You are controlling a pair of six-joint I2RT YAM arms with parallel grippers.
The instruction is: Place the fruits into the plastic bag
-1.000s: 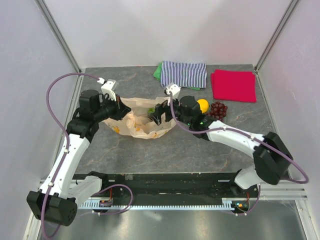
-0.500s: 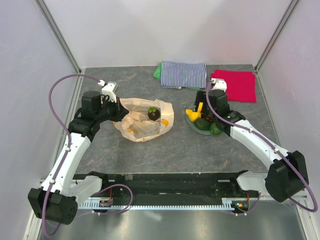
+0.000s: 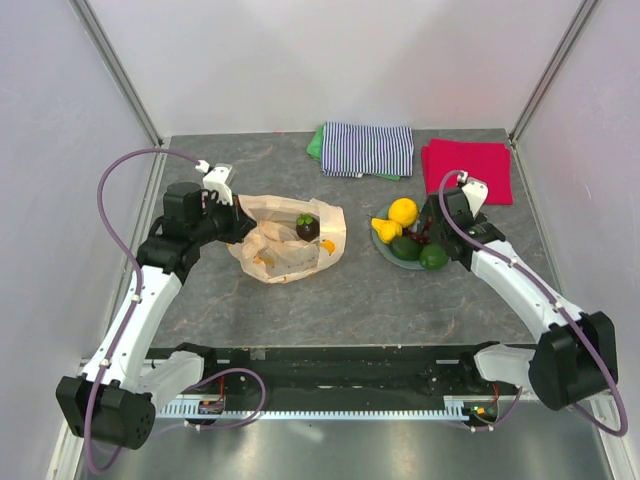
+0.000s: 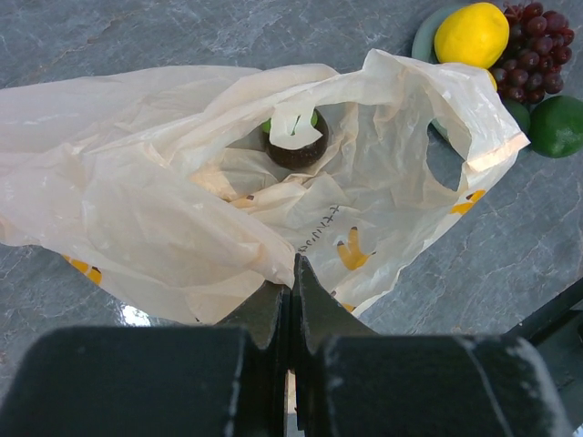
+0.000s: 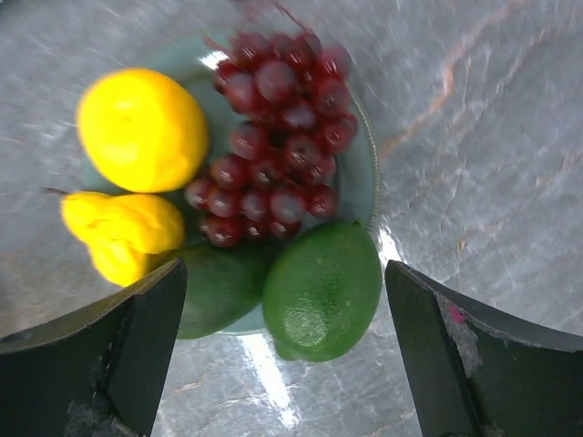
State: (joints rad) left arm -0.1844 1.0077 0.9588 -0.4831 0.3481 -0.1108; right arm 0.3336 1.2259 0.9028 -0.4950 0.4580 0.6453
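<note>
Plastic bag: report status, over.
Left gripper shut on plastic bag edge. Right gripper open over plate. One dark fruit bagged; five fruits on plate. Nothing between plate and bag.

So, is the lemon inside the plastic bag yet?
No, the lemon lies on the plate beside the grape bunch.

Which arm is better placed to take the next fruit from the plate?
Right, most likely. The right claw is open and hangs directly over the plate, with the lime and grape bunch just below. The left claw is shut on the plastic bag, so it seems busy.
</note>
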